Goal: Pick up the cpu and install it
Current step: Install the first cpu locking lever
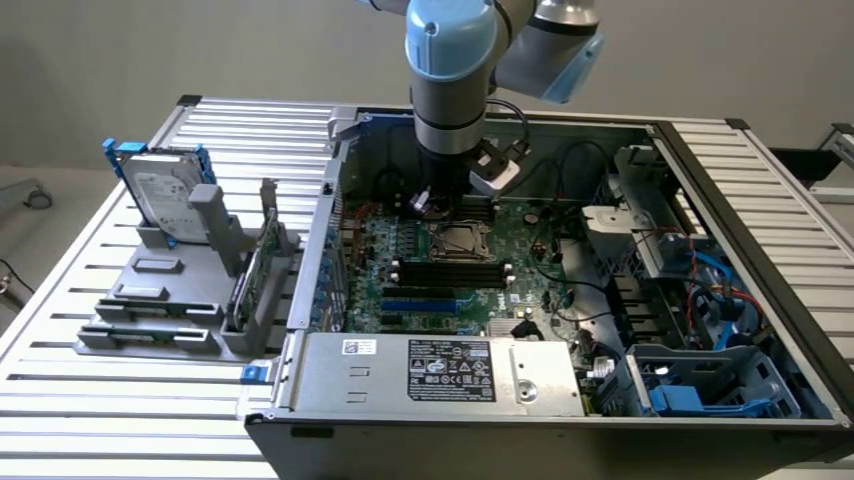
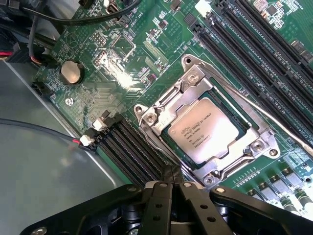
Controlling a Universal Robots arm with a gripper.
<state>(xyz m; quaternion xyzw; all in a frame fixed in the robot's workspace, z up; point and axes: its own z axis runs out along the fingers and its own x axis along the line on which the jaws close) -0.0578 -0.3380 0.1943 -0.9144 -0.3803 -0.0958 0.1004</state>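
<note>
The cpu (image 2: 208, 129), a small square chip with a pale silver lid and printed text, lies flat inside the metal socket frame (image 2: 191, 78) on the green motherboard. My gripper (image 2: 172, 175) hovers just beside the socket's edge, its black fingers pressed together with nothing between them. In the exterior view the arm reaches down into the open computer case, with the gripper (image 1: 427, 203) just behind the socket (image 1: 462, 238).
Black memory slots (image 2: 254, 54) run along both sides of the socket. A coin battery (image 2: 71, 72) and cables lie nearby. A hard drive with blue brackets (image 1: 171, 190) stands in a grey holder at the exterior view's left. The power supply (image 1: 434, 368) fills the case's front.
</note>
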